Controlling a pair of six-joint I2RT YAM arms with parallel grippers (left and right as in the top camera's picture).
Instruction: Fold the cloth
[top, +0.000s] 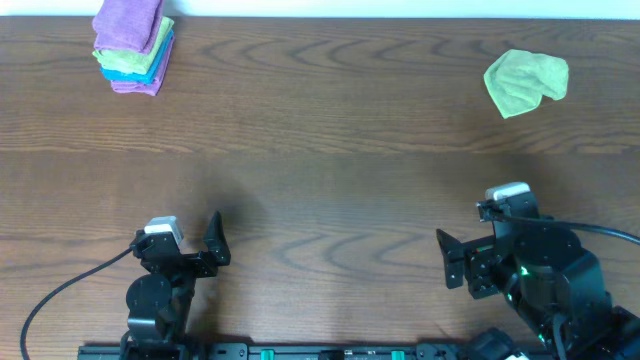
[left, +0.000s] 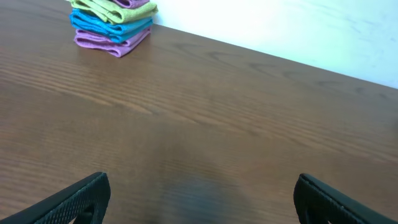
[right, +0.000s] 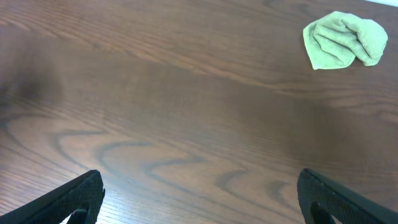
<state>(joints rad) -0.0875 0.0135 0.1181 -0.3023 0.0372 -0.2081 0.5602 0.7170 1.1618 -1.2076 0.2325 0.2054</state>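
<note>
The cloth (top: 128, 18), purple, lies folded on top of a stack (top: 133, 50) with green, blue and another purple cloth beneath it, at the far left of the table (top: 320, 150). The stack's long axis runs from the far edge toward the robot, leaning slightly to the left, and any tag or writing is too small to tell. The left gripper (left: 199, 190) and the right gripper (right: 199, 186) hover at the near edge with jaws spread wide and empty, well apart from the stack and from the crumpled lime-green cloth (top: 525, 82) at far right.
</note>
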